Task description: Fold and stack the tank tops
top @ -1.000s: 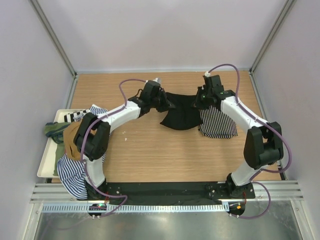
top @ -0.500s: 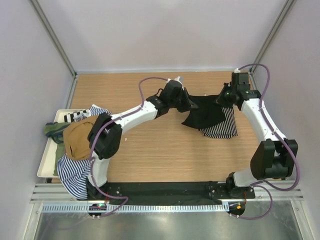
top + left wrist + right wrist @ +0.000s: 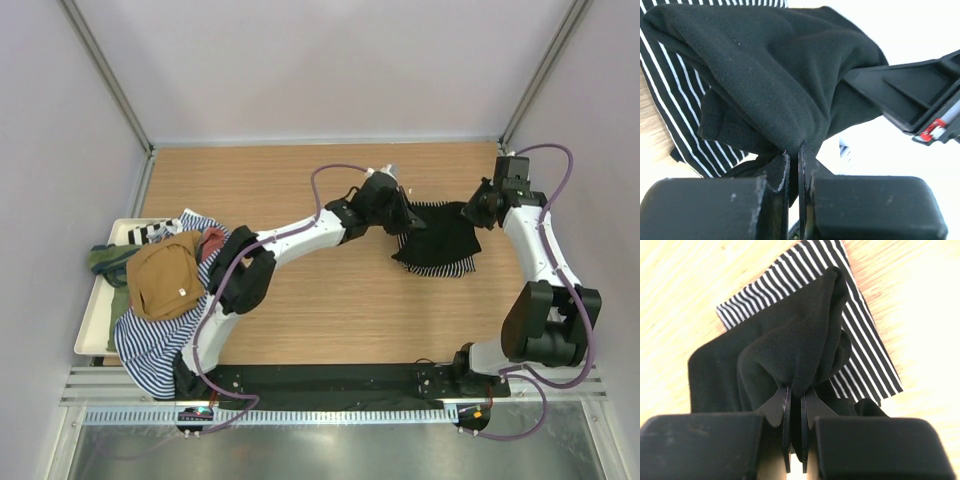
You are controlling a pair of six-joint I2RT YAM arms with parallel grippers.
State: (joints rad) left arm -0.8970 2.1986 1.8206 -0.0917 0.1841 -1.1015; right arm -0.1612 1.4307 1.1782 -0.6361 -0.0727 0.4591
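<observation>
Well left of the black-and-white striped tank top (image 3: 447,267), which lies folded flat on the table (image 3: 300,300), the white tray (image 3: 86,335) holds the waiting pile: a green top (image 3: 104,260), a tan top (image 3: 165,285) and a blue-and-white striped top (image 3: 148,352) spilling over the tray's near edge. The left arm has swung away from that pile, so the tan top now shows in full. Nearer the striped tank top, at its left edge, the left gripper (image 3: 407,220) is clenched on one corner of the black tank top (image 3: 440,238), a fold of cloth pinched between its closed fingers in the wrist view. A second ago the black tank top hung mostly to the left of the striped one. Both arms have since carried it rightwards, and it now drapes directly over the striped tank top, covering most of it and leaving striped cloth showing along the near, left and far edges. At the striped top's far right corner, the right gripper (image 3: 478,212) is likewise clamped on the opposite corner of the black cloth. The stacking step looks nearly done for this pair. What probably remains is lowering the black top squarely, letting go with both grippers, then returning to the pile on the tray.
</observation>
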